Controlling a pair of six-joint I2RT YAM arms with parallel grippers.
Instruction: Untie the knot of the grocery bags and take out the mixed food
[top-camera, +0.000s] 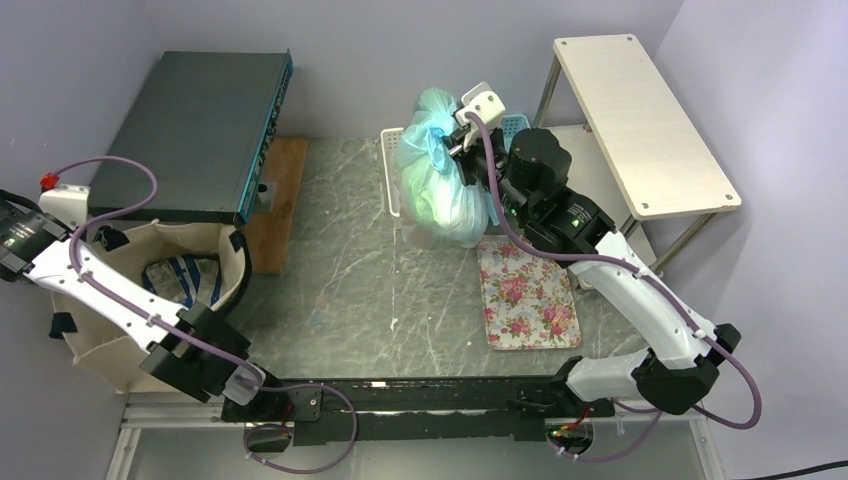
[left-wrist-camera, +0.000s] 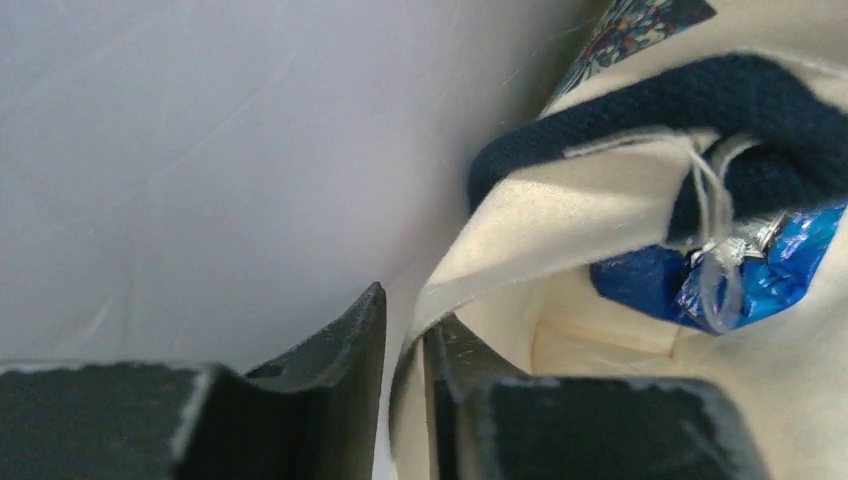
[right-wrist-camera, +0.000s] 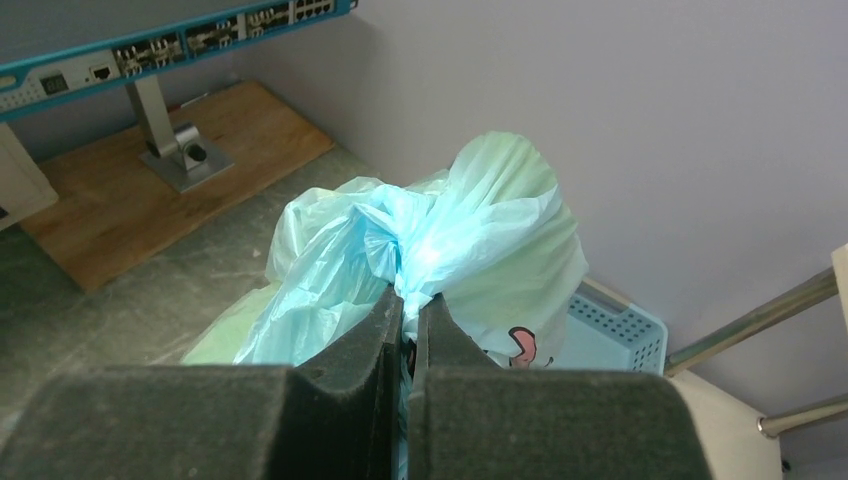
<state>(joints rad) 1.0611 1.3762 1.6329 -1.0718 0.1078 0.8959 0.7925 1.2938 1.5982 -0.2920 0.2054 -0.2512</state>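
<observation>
The light-blue plastic bag (top-camera: 440, 185) hangs over the back middle of the table, with green food showing through it. My right gripper (top-camera: 458, 140) is shut on the bunched plastic at the bag's knot (right-wrist-camera: 405, 245), just below the twist. The beige canvas tote (top-camera: 120, 330) sits at the far left. My left gripper (left-wrist-camera: 405, 320) is opening at the tote's rim (left-wrist-camera: 480, 270). A blue tortilla-chip bag (left-wrist-camera: 740, 275) lies inside the tote under a dark strap (left-wrist-camera: 700, 95). The rest of the food is hidden.
A white basket (top-camera: 392, 170) and a blue basket (right-wrist-camera: 615, 325) stand behind the plastic bag. A floral tray (top-camera: 528, 292) lies in front of it. A grey network switch (top-camera: 195, 130) on a wooden board is at the back left, a white shelf (top-camera: 640, 120) at the right.
</observation>
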